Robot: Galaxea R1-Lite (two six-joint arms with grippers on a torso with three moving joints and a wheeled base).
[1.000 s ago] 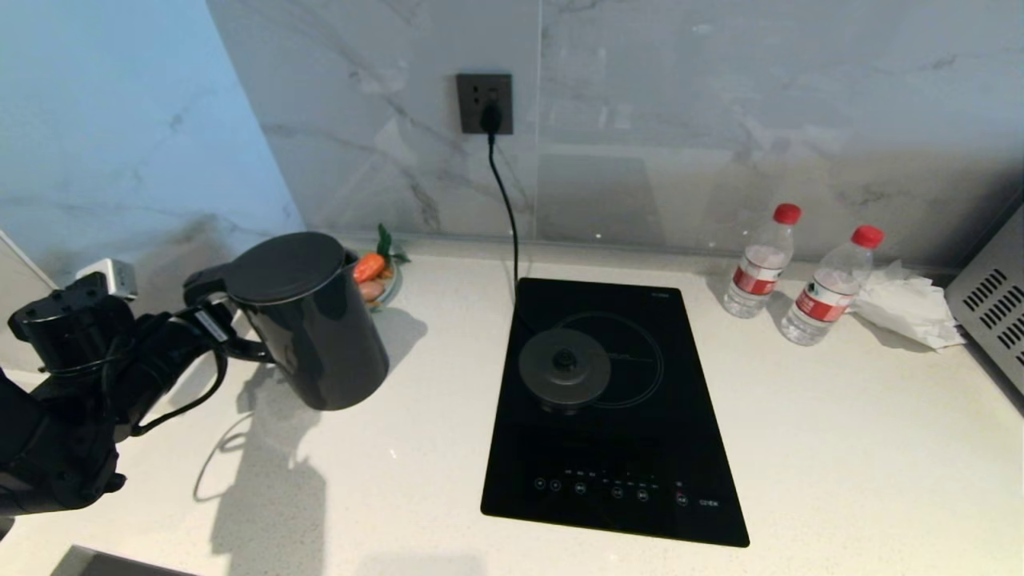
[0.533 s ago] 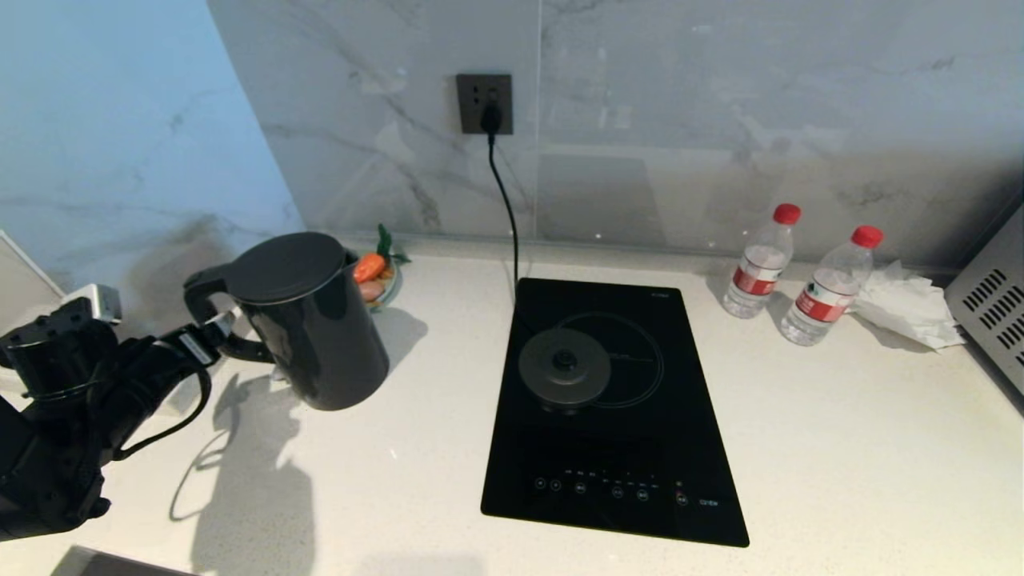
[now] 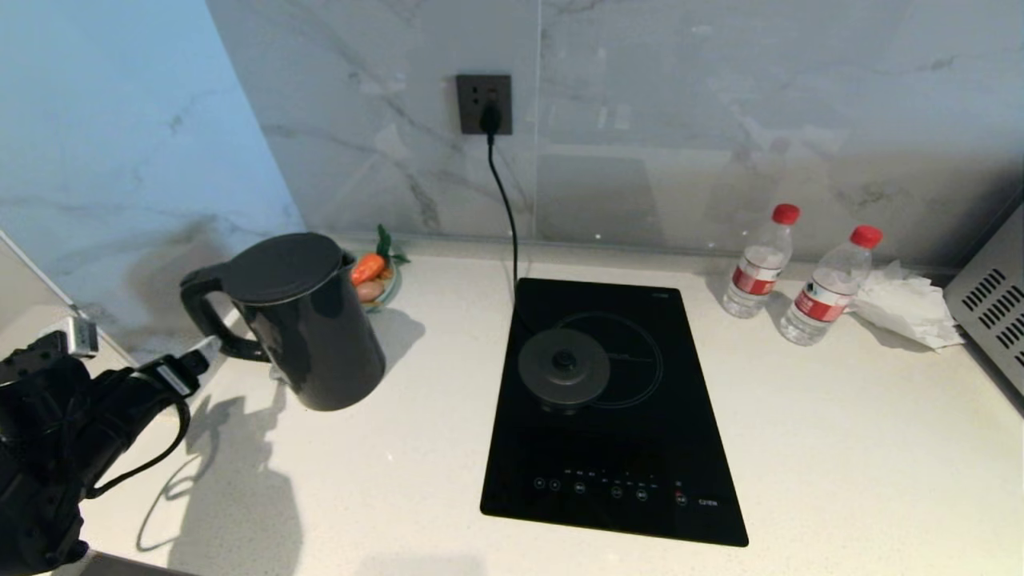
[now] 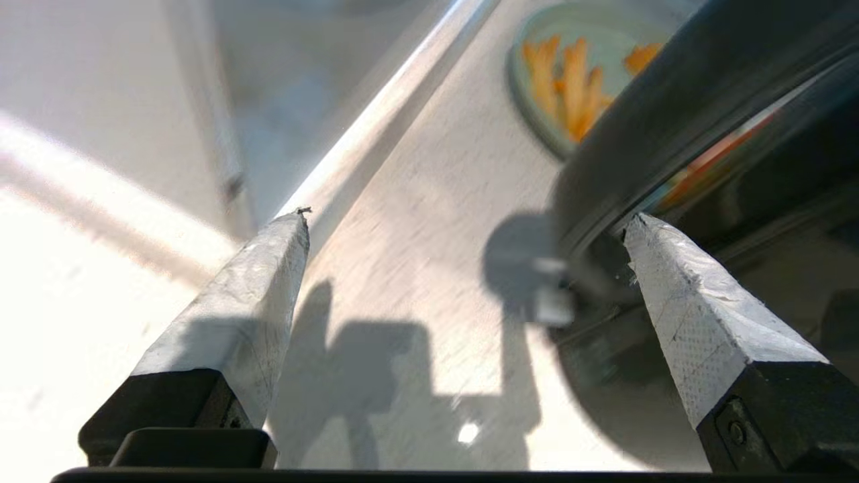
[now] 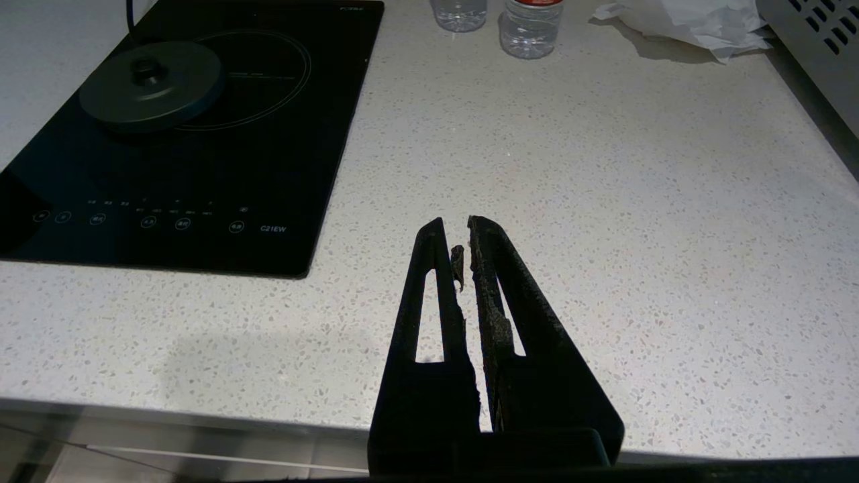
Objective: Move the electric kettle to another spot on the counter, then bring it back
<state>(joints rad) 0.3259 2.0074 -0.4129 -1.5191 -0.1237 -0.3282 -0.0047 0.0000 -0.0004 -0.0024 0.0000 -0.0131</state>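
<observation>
The electric kettle (image 3: 312, 336), glossy black with a flat lid, stands upright on the white counter (image 3: 840, 448) at the left, its loop handle (image 3: 200, 312) pointing left. My left gripper (image 3: 192, 360) hangs just left of and below that handle, open and holding nothing. In the left wrist view the left gripper (image 4: 466, 218) has its fingers spread wide over bare counter, with the kettle (image 4: 671, 114) blurred beside one fingertip. My right gripper (image 5: 458, 225) is shut and empty, parked over the counter's front edge to the right of the cooktop.
A grey corded base disc (image 3: 564, 370) lies on the black cooktop (image 3: 616, 512), its cord running to a wall socket (image 3: 484, 102). A bowl with a carrot (image 3: 376, 280) sits behind the kettle. Two water bottles (image 3: 760, 262), crumpled paper (image 3: 908, 308) and a vented appliance (image 3: 992, 304) stand at the right.
My left gripper has opened, let go of the kettle's handle and drawn back down and to the left. The kettle stays standing in the same spot.
</observation>
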